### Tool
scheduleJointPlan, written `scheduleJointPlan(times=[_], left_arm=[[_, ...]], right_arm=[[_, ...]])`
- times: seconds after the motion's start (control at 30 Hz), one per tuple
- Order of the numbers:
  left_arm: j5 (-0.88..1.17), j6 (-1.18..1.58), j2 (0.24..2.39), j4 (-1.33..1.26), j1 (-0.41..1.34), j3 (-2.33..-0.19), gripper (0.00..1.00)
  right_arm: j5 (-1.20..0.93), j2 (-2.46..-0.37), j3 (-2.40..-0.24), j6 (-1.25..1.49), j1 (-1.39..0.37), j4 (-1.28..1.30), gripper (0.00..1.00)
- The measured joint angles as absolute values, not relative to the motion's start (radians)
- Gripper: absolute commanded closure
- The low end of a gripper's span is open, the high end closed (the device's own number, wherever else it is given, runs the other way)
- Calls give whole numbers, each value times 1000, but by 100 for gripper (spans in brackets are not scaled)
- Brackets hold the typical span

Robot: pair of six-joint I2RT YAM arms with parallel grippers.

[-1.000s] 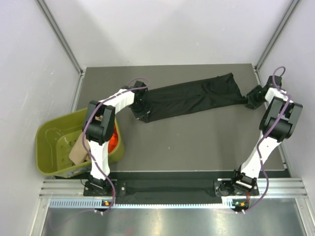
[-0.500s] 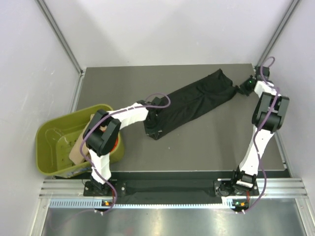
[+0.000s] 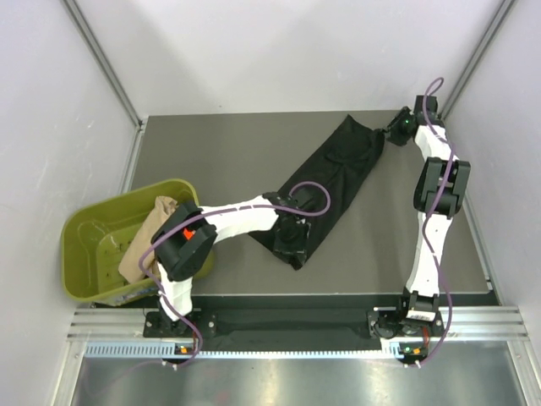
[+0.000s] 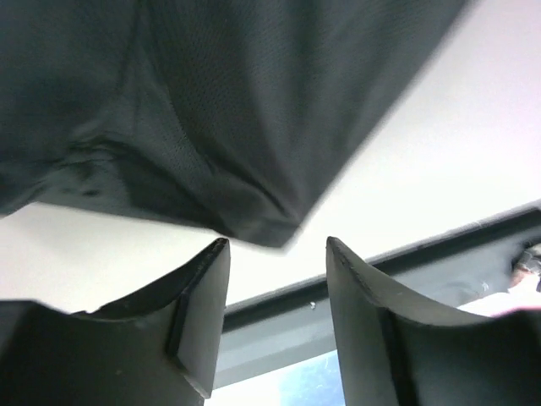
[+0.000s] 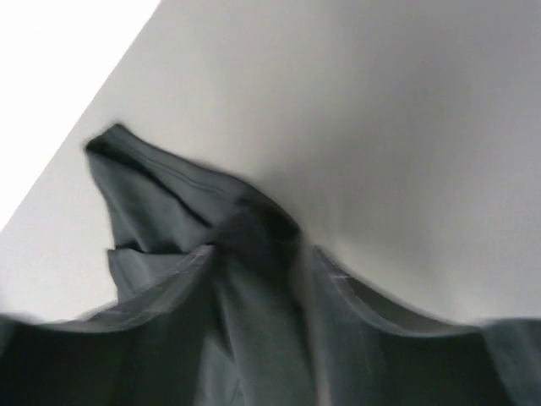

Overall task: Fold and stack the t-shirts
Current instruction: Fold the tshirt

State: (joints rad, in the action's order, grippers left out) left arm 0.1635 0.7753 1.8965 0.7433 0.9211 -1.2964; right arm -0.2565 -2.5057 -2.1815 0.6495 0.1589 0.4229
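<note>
A black t-shirt (image 3: 334, 182), folded into a long strip, lies slanted across the table from the far right towards the near middle. My left gripper (image 3: 293, 234) is at its near end. In the left wrist view the left gripper (image 4: 277, 247) is open, with the shirt's edge (image 4: 211, 127) just beyond its fingertips and nothing between them. My right gripper (image 3: 396, 131) is at the strip's far end; blurred black cloth (image 5: 254, 245) lies between its parted fingers. A beige shirt (image 3: 150, 237) rests in the tub. Only a small patch of the orange-red one (image 3: 188, 233) shows behind the left arm.
An olive-green plastic tub (image 3: 89, 254) sits at the table's left edge, overhanging it. Metal posts and white walls close in the back and sides. The right arm stretches along the table's right side.
The black shirt has swung from lying across the back to a steep slant. The left gripper came nearer and rightwards and opened; the right gripper moved farther back and its jaws parted.
</note>
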Motion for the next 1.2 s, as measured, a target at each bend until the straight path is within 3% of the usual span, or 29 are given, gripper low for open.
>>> scheduleJointPlan(times=[0.23,0.53,0.67,0.83,1.2], left_arm=[[162,664,1795,792,806,-1451,46],[226,546,1829,813,457,-1562,47],[216,494,1970,850,446,-1660,46],[186,460,2016,896,458,-1644,46],[110,421,1955,894,459,-1425,46]], right_arm=[[-206,-2428,-2120,563,166,598,26],[-162,-1853,-1646,490,99,693,15],[-212,-1684,-1447,491,46,665,15],[-249,-1700,-1304,507,28,618,18],[-250,-1956,-1398,504,53,488,35]])
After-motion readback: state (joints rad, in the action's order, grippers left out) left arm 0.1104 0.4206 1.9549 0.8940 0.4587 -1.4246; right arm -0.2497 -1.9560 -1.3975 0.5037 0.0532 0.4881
